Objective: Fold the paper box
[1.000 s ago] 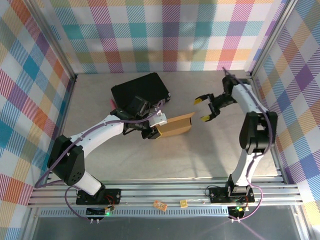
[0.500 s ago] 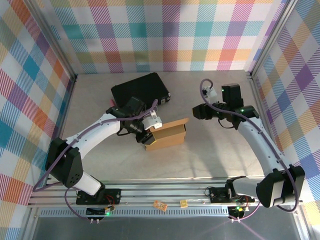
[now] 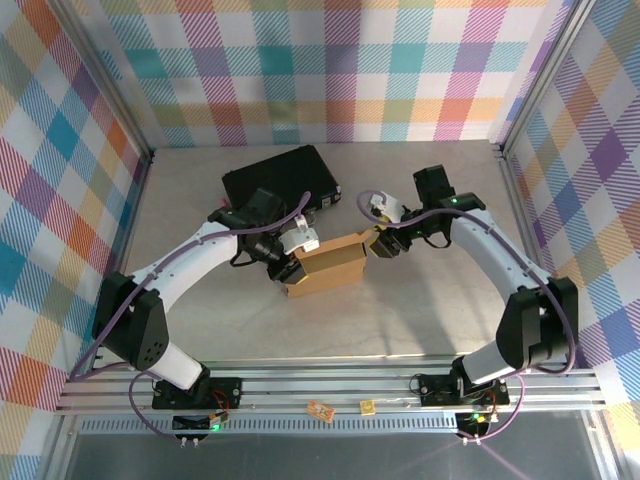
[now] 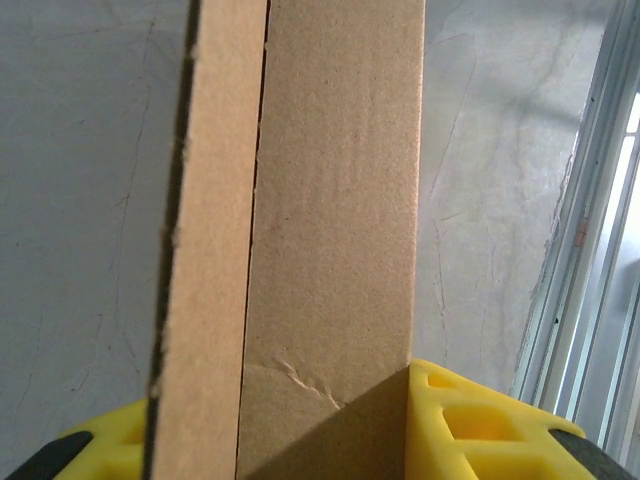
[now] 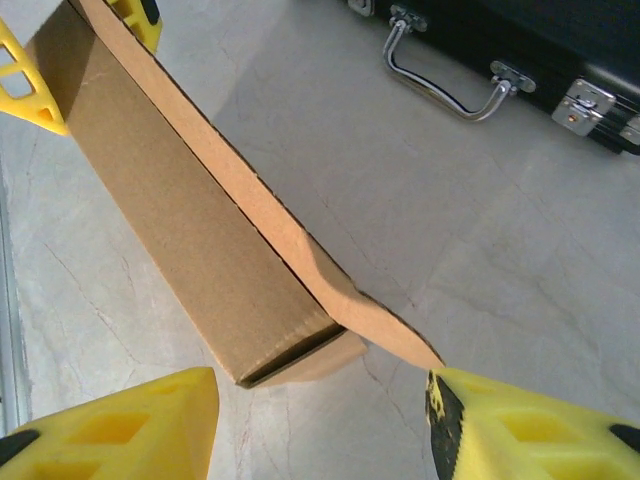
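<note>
The paper box [image 3: 328, 270] is a brown cardboard box, partly folded, lying in the middle of the table. My left gripper [image 3: 293, 262] is shut on its left end; in the left wrist view the cardboard [image 4: 330, 200] fills the gap between the yellow fingers [image 4: 470, 420]. My right gripper [image 3: 378, 243] stands open at the box's right end. In the right wrist view that open end [image 5: 190, 240] lies just ahead of my right gripper [image 5: 320, 400]. A loose lid flap [image 5: 385, 330] sticks out, and its tip reaches the right-hand fingertip [image 5: 500, 420].
A black hard case [image 3: 280, 178] with a metal handle [image 5: 445, 70] lies just behind the box. Checkered walls and aluminium rails [image 3: 330, 385] close in the table on all sides. Bare tabletop [image 3: 400, 320] lies in front of the box.
My right arm has swung in from the right, and its gripper now stands at the box's right end. The left gripper and the box shifted slightly left and nearer.
</note>
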Tool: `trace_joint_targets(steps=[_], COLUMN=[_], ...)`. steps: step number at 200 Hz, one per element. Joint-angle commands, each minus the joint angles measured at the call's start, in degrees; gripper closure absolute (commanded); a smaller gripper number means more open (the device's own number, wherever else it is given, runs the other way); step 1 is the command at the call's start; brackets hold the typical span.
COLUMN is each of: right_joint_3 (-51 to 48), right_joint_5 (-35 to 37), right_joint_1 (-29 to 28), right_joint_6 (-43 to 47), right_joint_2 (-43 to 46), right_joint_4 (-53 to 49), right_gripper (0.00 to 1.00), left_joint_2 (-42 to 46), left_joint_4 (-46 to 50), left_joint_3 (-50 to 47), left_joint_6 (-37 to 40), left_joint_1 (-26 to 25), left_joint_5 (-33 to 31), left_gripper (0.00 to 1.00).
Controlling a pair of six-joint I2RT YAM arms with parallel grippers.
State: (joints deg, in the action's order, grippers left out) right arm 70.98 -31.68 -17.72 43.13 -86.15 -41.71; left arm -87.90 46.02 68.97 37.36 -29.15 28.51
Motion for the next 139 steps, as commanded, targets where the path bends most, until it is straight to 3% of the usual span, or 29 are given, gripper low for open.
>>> trace_joint_targets(steps=[1,50,139], right_joint_3=[3.5,7.05,9.33], right_joint_5=[-1.36,-1.03,-0.68], right_joint_1=[-0.22,-1.5,-3.73], right_joint_6=[3.45,3.06,0.32], right_joint_2=[-2.09,-6.09,-7.89], right_joint_4=[-1.17,-1.66,-6.1], right_gripper=[0.43,0.47,0.86], left_joint_2=[-0.7,-1.03,-1.22], left_joint_4=[0.81,0.21,-0.8], left_joint_3=[1.95,2.05,1.87], left_joint_6=[1.57,1.7,1.33], left_joint_1=[0.56,0.58,1.0], left_joint_5=[1.41,1.57,1.37], left_gripper=[0.69,0.69,0.7])
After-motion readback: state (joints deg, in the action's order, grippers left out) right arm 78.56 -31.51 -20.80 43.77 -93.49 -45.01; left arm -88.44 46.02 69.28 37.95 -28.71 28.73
